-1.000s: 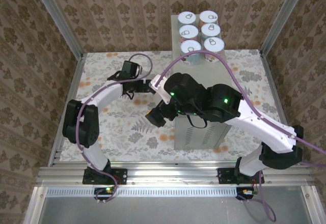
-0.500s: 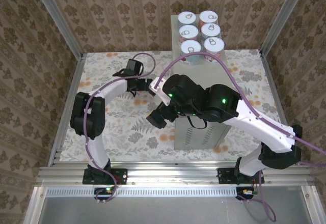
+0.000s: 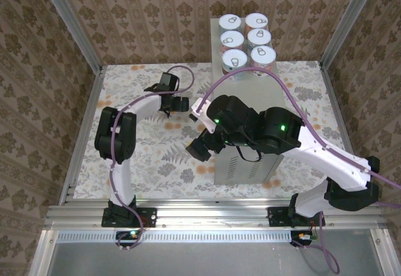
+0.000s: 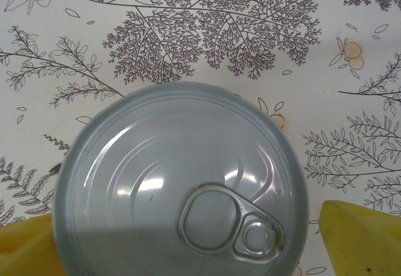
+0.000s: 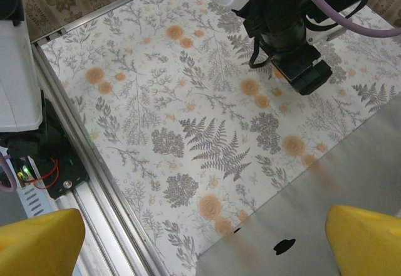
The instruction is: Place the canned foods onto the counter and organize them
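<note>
Tins [image 3: 232, 38] crowd the far counter [image 3: 250, 166] end, right arm [image 3: 282, 128] overhanging the rest.

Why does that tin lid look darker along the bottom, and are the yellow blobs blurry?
Left wrist view: a shadow darkens the lower edge of the can lid, with small bright glints above; the yellow fingertips at the corners look soft. Right wrist view: the grey counter faintly mirrors orange flowers.

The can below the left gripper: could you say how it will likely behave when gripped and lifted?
The can looks like rigid metal, so it probably will not deform. Its round shape may slip in the left gripper. Standing upright on the floral surface, it should not roll unless tipped.
</note>
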{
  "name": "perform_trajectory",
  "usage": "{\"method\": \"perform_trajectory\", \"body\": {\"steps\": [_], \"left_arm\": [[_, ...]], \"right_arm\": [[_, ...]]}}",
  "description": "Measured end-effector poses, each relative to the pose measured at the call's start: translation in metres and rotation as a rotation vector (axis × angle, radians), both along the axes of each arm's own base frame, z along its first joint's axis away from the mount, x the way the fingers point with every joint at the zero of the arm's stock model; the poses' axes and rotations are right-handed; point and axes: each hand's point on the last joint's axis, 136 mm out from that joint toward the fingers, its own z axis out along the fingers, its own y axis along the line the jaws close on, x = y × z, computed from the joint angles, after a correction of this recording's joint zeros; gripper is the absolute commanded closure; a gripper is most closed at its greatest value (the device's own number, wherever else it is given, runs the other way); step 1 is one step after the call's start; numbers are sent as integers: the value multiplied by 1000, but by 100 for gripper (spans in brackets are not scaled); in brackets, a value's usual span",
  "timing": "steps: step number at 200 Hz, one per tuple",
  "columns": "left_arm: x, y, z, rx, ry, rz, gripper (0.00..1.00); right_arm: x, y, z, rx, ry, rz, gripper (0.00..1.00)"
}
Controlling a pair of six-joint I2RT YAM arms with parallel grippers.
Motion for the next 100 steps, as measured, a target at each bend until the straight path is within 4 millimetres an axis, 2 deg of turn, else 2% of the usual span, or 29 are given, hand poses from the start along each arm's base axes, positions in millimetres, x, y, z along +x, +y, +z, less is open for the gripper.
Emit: {"method": "perform_trajectory", "body": {"steps": [73, 100], "left_arm": [[2, 4, -3, 5, 9, 10, 16], [2, 5, -5, 3, 14, 12, 23]], "right_arm": [[-1, -1, 0, 2, -1, 0, 0], [-1, -1, 0, 2, -1, 0, 0]]}}
